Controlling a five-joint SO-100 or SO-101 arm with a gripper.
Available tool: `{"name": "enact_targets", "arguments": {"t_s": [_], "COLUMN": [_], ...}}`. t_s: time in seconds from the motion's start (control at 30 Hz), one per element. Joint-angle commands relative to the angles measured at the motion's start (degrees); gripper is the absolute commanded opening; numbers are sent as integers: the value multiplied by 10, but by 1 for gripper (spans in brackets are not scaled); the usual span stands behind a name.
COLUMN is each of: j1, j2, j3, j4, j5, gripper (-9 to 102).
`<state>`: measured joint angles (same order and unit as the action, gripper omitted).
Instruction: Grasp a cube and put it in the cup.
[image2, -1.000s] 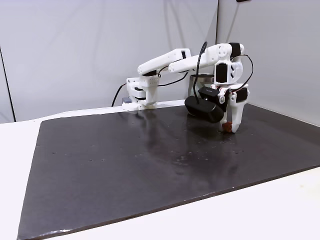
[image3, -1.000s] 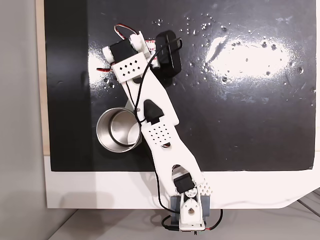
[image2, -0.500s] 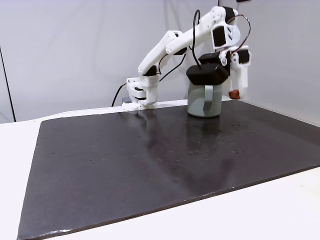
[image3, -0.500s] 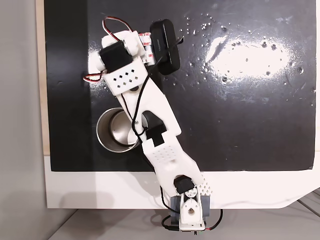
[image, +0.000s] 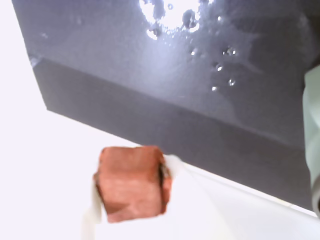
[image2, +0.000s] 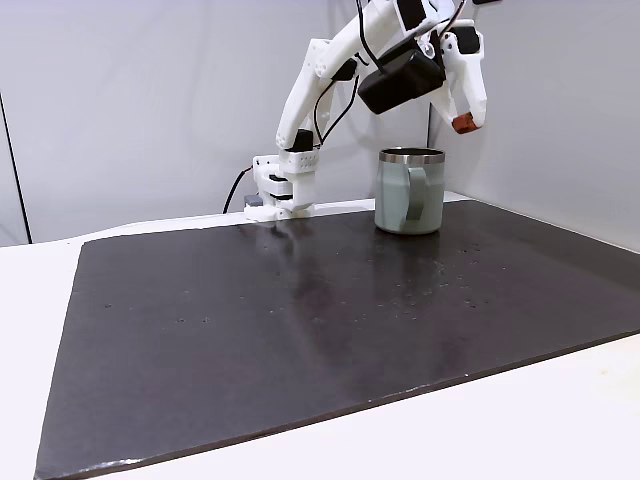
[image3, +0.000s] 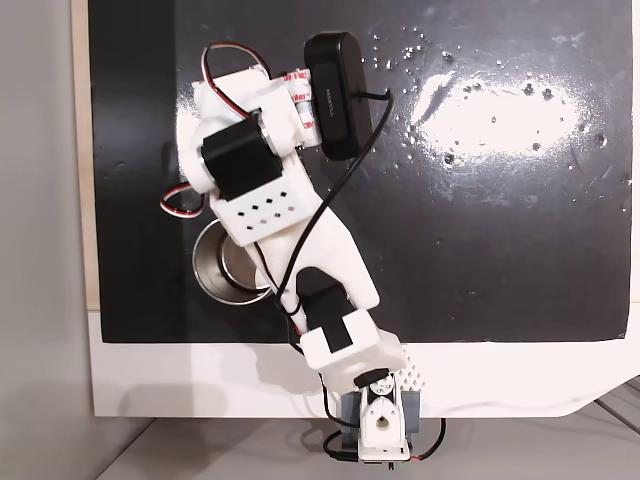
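My gripper (image2: 464, 120) hangs high in the air in a fixed view, its white fingers pinched on the cube (image2: 463, 124), which shows as a small reddish-orange block at the fingertips, above and to the right of the cup (image2: 410, 190) and well clear of its rim. In the wrist view the cube (image: 132, 182) sits large and close between the pale fingers (image: 172, 172), one face turned toward the lens, and beyond it I see the dark mat (image: 165, 75) with its straight edge running diagonally across the picture, white table surface on the near side of that edge. A sliver of the pale green cup (image: 312, 145) shows at the right border of the wrist view. From the side, the cup stands upright on the far part of the mat (image2: 300, 320), handle facing the camera, steel rim on top, just left of the grey wall panel (image2: 560, 100) that closes off the right side. The mat in front of the cup is open all the way to its near edge. In a fixed view from above, the arm (image3: 270, 200) crosses over the cup (image3: 215, 275) and covers much of its mouth; the cup stands near the mat's left and bottom edges there, while the glossy mat (image3: 500, 200) spreads free to the right.
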<state>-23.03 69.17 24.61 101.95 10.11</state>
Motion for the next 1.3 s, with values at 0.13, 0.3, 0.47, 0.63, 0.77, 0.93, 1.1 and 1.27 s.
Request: {"name": "enact_targets", "arguments": {"t_s": [0.13,0.3,0.47,0.63,0.77,0.93,1.1,1.27], "j1": [-17,-47,-85,-134,-165,-187,-185,-171], "j2": [127,196,252,306,354,404,442,454], "j3": [69,138,207,269,334,417,482,526], "j4": [8,11,11,13,13,14,14,14], "j5": [-17,-43,-74,-94,-116,-140,-181,-208], "gripper": [6,6,5,5,5,5,5,4]}}
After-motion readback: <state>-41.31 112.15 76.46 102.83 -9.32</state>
